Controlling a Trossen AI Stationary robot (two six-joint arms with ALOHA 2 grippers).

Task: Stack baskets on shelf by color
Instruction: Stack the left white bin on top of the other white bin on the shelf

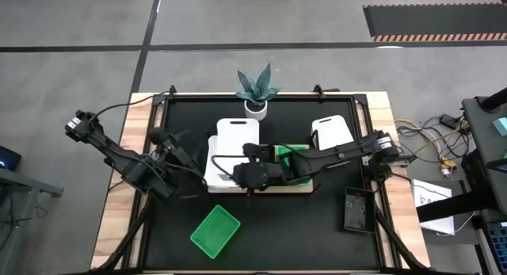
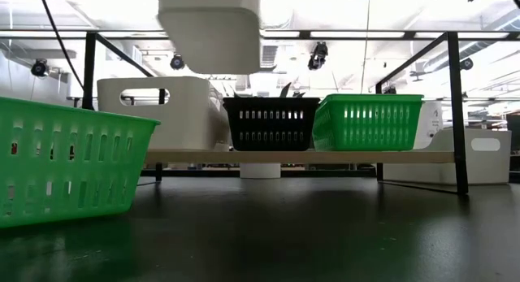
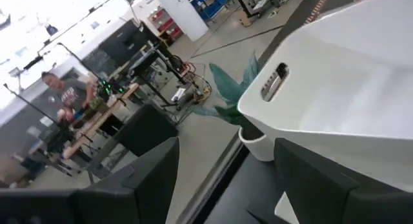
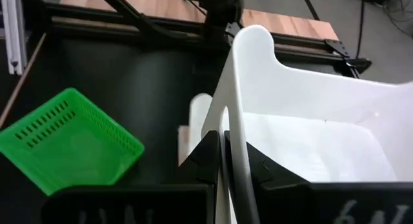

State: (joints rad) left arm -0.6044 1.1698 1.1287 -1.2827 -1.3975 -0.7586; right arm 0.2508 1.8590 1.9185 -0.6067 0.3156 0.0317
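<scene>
A white rectangular plastic basket (image 4: 310, 130), rim pinched by the right gripper (image 4: 227, 161), is held above the light-brown wooden shelf (image 2: 325, 157); lowering onto the white stack (image 2: 154, 111) is judged next, left gripper (image 3: 219, 179) spread empty.

The black basket (image 2: 270, 123) on the shelf (image 2: 301, 157) is hidden in the high view by the right arm.
</scene>
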